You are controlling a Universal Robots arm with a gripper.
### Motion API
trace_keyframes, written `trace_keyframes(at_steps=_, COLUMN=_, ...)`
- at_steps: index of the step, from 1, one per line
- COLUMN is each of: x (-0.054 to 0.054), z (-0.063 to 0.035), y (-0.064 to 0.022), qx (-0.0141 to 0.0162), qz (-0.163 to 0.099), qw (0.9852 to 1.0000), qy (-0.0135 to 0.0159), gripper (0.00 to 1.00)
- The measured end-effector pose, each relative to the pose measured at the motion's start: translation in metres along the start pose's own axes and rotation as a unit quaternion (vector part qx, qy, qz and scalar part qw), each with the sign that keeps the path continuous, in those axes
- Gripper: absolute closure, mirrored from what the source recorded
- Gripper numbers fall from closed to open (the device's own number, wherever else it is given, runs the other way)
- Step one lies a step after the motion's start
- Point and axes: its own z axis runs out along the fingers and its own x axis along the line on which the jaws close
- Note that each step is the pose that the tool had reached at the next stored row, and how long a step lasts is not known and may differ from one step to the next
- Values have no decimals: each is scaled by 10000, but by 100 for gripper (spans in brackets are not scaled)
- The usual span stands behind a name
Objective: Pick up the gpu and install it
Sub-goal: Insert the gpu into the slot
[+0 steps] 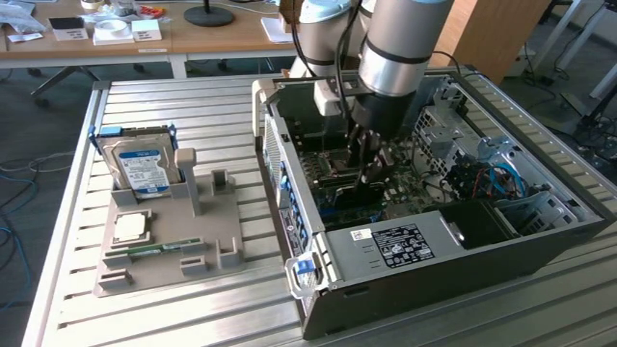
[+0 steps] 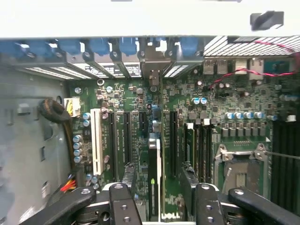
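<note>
— Where's the gpu (image 2: 153, 159)? The grey holder (image 1: 159, 264) has just the hard drive (image 1: 143, 168), a CPU and a RAM stick in it.

— Look into the computer case (image 1: 463, 253), at three o'clock from that holder in the exterior view. The wrist view has the card standing on edge on the motherboard (image 2: 117, 101), in line with one of the long slots. I'd say it's seated, though I can't tell how deep.

— And the gripper (image 2: 157, 177)?

— Down inside the case, spread wide. One black finger (image 2: 129, 176) is on each side of the card with daylight between pad and board, so it's pinching nothing.

— How would a card like that handle?

— Light and stiff, I'd guess. It's a thin board that won't sag but won't forgive twisting either. The faces carry small parts, so a hard squeeze there could crack something. The contact edge is the delicate bit.

— So where would you grip it?

— Across the two flat faces near the upper edge, about mid-length, where the fingers are placed. That keeps it from tipping toward the bracket end. Bare board is a little slick, so it wants a firm, square hold.
</note>
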Motion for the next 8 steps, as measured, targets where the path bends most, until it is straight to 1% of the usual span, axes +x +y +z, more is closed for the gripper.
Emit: trace_keyframes(at_steps=8, x=-7, z=-298, y=-7, qx=1, qz=0, qw=10000, qy=16, gripper=49)
